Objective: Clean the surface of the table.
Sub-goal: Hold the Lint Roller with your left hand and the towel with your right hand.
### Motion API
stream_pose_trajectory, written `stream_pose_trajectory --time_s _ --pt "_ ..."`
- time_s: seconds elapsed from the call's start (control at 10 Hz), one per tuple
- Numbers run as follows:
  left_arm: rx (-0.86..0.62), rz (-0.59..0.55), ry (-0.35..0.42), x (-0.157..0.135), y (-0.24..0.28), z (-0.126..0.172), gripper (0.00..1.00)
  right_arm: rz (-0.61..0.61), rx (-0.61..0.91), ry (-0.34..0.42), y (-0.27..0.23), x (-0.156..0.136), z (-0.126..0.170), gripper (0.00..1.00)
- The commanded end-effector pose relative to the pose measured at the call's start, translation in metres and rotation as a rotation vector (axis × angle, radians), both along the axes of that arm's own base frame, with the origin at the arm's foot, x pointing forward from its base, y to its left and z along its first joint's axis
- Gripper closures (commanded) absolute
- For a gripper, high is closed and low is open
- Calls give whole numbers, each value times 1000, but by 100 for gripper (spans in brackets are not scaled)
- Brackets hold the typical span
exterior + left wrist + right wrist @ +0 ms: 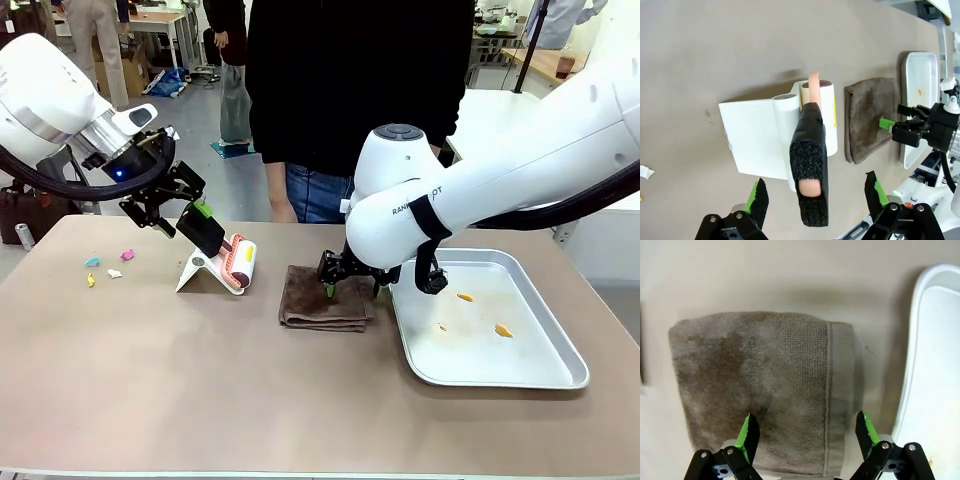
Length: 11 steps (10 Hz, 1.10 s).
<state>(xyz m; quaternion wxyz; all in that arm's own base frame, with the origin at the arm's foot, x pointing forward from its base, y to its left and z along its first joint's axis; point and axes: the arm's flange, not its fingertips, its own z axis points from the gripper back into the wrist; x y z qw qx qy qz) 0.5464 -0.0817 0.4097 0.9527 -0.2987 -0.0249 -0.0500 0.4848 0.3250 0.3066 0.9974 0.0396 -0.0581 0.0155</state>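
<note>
Right fingers [748, 434] are spread wide, hanging just above the folded brown terry cloth [765, 370]. Left fingers [759, 200] are spread too, either side of the white lint roller's black-wrapped handle [810, 150]. Both things sit mid-way along the matte taupe bench [200, 380]. Looks like pre-grasp to me: next up, lower and pinch.

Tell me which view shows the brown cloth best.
The right wrist view: the cloth lies close below the camera, its weave and hem plain. The front view shows it small and flat; the left wrist view, farther off.
</note>
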Motion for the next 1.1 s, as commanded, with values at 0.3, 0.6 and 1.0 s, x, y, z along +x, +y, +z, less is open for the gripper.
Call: stream_pose_trajectory --time_s 0.3,0.6,1.0 --pt "-25 22 34 10 -2 -3 0 -36 -38 -4 14 4 -1 0" --pt "-39 4 19 9 -1 -3 0 -50 -57 22 14 5 -3 0" --pt "-19 -6 25 9 9 -7 64 -47 -94 38 13 7 -4 62"
